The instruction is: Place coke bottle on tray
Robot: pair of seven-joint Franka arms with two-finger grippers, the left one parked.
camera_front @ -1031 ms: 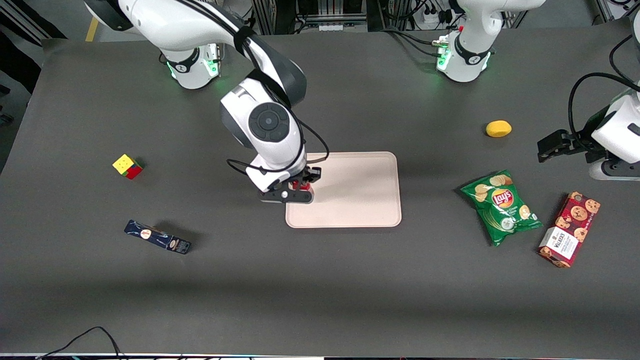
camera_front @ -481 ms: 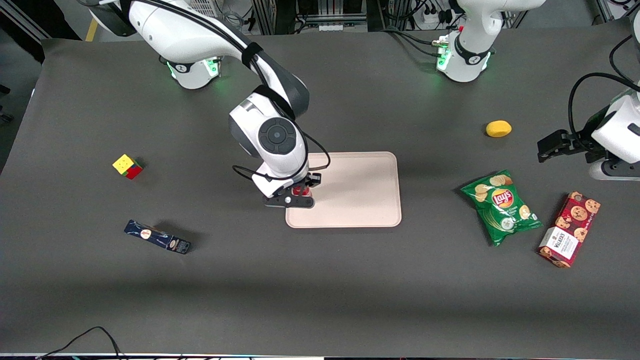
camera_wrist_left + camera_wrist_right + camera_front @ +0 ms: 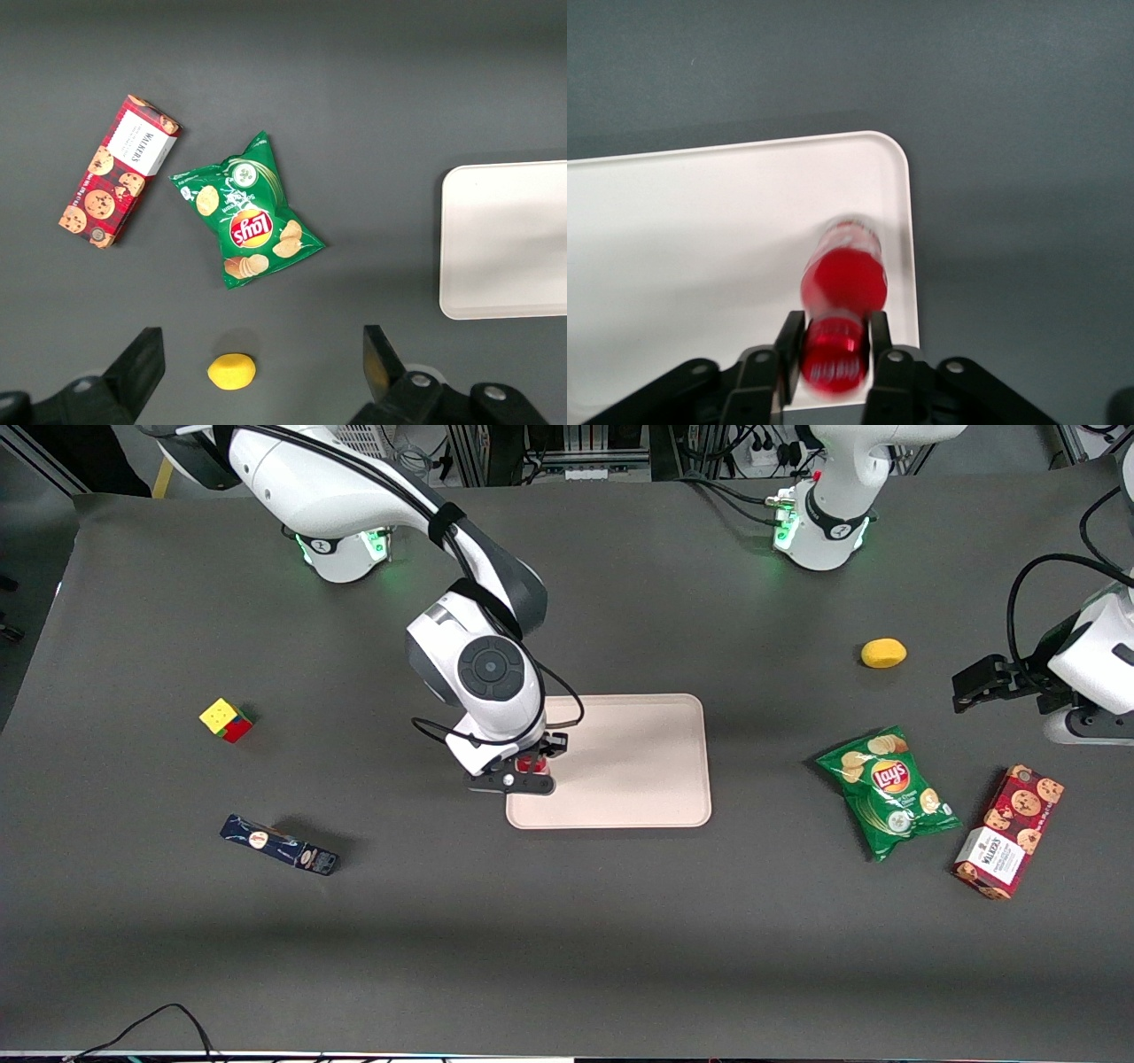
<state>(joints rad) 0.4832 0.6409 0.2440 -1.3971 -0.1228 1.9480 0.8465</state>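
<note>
My right gripper point(image 3: 532, 764) point(image 3: 834, 345) is opening around the red cap of the coke bottle point(image 3: 843, 283) point(image 3: 532, 763), which is upright under it. The bottle is at the pale pinkish-beige tray point(image 3: 638, 762) point(image 3: 700, 266), close to the tray's edge toward the working arm's end of the table and near its corner closest to the front camera. In the front view only a small red patch of the bottle shows between the fingers; the wrist hides the rest. Whether the bottle's base touches the tray cannot be told.
A colour cube point(image 3: 226, 719) and a dark blue oblong box point(image 3: 279, 845) lie toward the working arm's end of the table. A green chips bag point(image 3: 888, 788), a red cookie box point(image 3: 1008, 831) and a yellow lemon point(image 3: 883, 653) lie toward the parked arm's end.
Between one second and half a second ago the arm lowered the bottle toward the tray. Since then nothing has visibly moved.
</note>
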